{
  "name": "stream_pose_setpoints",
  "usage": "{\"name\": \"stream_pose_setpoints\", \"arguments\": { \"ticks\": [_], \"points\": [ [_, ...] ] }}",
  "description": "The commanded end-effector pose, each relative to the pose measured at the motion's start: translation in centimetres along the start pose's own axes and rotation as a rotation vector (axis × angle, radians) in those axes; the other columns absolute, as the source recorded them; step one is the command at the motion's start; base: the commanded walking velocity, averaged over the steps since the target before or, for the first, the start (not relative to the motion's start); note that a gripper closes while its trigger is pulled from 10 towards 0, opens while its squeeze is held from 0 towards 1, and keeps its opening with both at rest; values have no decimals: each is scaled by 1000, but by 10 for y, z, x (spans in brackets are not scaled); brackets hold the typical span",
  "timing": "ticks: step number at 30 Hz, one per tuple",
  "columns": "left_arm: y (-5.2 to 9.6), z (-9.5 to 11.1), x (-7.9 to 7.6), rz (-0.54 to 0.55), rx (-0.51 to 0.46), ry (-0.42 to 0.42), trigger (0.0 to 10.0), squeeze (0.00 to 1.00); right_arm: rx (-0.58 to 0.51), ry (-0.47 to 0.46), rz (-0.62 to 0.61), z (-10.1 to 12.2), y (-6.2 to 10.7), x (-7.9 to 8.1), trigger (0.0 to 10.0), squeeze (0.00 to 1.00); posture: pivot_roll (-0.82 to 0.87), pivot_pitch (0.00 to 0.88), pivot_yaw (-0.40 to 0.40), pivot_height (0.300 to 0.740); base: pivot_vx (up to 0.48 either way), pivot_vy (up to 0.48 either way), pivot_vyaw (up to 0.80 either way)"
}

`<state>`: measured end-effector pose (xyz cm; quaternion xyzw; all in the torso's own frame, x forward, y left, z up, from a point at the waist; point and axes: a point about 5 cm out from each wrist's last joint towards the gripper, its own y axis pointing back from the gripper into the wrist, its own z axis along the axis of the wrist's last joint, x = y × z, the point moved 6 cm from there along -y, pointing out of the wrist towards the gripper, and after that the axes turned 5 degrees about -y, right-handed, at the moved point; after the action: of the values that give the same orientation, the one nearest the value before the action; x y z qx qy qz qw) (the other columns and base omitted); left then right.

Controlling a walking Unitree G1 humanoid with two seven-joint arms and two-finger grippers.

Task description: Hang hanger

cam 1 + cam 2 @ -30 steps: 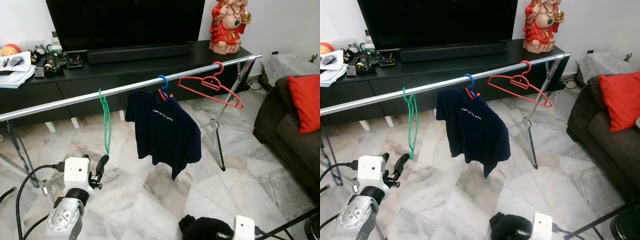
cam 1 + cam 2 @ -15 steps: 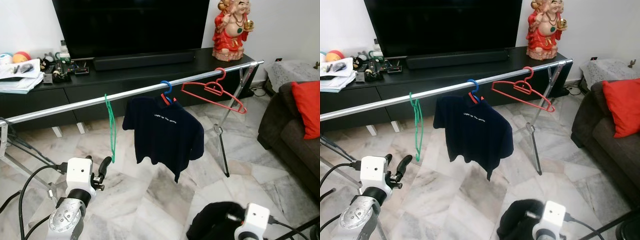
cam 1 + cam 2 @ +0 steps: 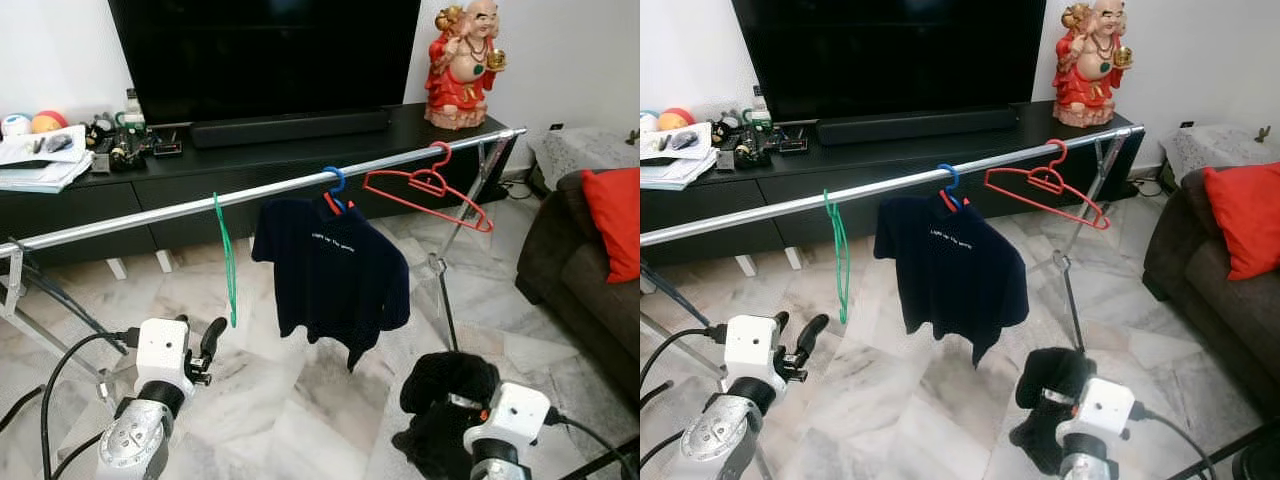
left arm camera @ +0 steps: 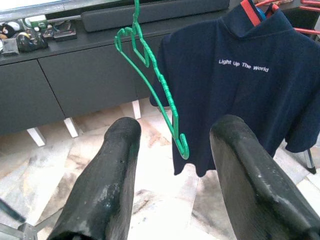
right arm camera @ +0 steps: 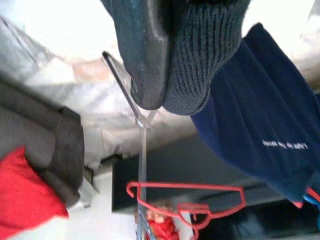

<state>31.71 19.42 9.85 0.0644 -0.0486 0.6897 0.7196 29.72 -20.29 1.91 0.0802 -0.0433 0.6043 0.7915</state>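
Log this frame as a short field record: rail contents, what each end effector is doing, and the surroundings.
rail: metal rail running in front of the TV cabinet
on rail: green hanger, bare; navy shirt on blue hanger; red hanger, bare
left end effector: open, facing green hanger
right end effector: shut on dark knit garment
right side: sofa, red cushion

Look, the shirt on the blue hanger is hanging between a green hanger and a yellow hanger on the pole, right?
Nearly. The navy shirt on the blue hanger does hang on the pole with the green hanger on one side, but the hanger on the other side is red, not yellow. The left eye view shows all three.
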Motion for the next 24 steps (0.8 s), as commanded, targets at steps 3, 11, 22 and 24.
{"name": "stream_pose_setpoints", "arguments": {
  "ticks": [3, 11, 22, 24],
  "points": [
    [0, 2, -2, -13, -6, -8, 10000, 0, 5, 0, 3, 3, -1, 3, 10000, 0, 34, 0, 14, 740, 270, 0, 0],
    [-2, 4, -1, -9, -13, -15, 10000, 0, 3, 2, 30, 11, -4, 11, 10000, 0, 30, 0, 20, 740, 298, 0, 0],
    [-5, 7, -1, -6, -14, -16, 10000, 0, 22, 21, 107, 11, -5, 27, 10000, 0, 38, 0, 16, 740, 307, 0, 0],
    [-5, 7, -1, -4, -14, -16, 10000, 0, 23, 22, 120, 11, -5, 29, 10000, 0, 38, 0, 16, 740, 307, 0, 0]
  ]
}}
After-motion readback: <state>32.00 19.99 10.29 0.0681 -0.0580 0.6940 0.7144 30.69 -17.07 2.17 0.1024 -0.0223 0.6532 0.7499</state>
